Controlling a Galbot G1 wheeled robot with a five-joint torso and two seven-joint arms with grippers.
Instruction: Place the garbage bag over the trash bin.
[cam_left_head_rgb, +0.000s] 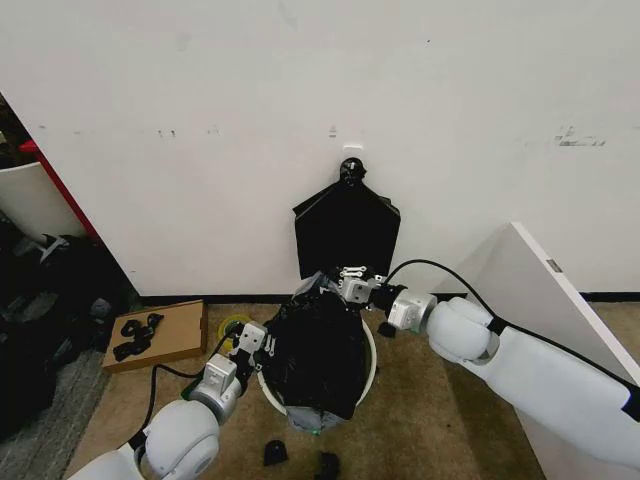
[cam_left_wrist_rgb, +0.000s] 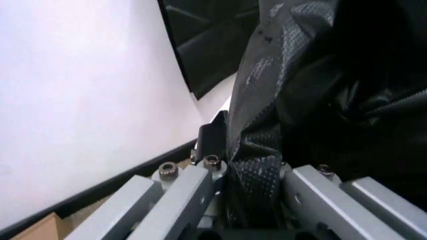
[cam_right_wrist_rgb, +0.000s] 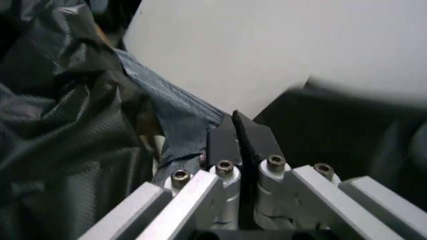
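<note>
No writing shows on the round cream trash bin (cam_left_head_rgb: 372, 372). The crinkled glossy garbage bag (cam_left_head_rgb: 318, 352) drapes it. The left claw (cam_left_head_rgb: 256, 340) pinches bag film at the left rim; the right claw (cam_left_head_rgb: 352, 283), at the far rim, is closed, its hold unclear.

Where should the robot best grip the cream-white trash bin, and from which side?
Probably at the bare rolled rim of the trash bin on the robot's right side, from above. The garbage bag covers much of the rest, and the rim gives the fingers an edge.
</note>
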